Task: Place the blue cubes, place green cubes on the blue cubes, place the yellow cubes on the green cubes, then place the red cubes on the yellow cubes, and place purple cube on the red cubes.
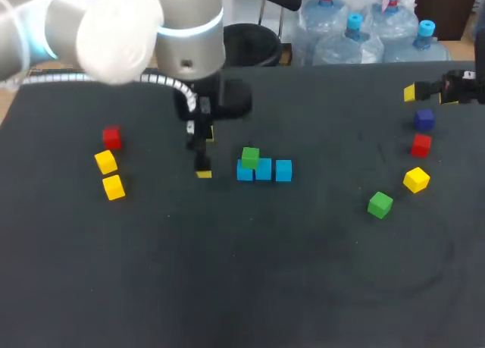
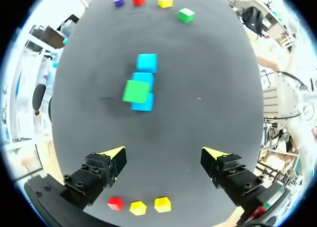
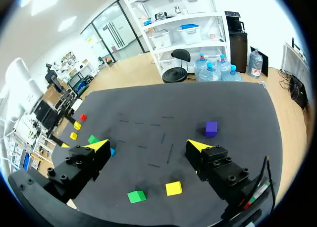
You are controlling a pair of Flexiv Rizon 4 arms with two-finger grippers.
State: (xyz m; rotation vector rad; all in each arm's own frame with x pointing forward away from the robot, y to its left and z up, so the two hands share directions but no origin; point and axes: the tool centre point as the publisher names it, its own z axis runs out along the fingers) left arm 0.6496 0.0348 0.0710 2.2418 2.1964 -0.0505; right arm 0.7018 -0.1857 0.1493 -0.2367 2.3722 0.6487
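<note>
One loose green cube [image 1: 380, 205] sits toward the tabletop's [image 1: 227, 287] right edge, nearer the right gripper [image 3: 148, 147], which gapes empty; the left gripper [image 2: 163, 153] likewise gapes.

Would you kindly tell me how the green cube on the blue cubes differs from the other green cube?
The stacked green cube rests on the blue cubes, mid-table; the loose green cube lies on the table, beside a yellow cube. Both look alike in colour and size.
</note>
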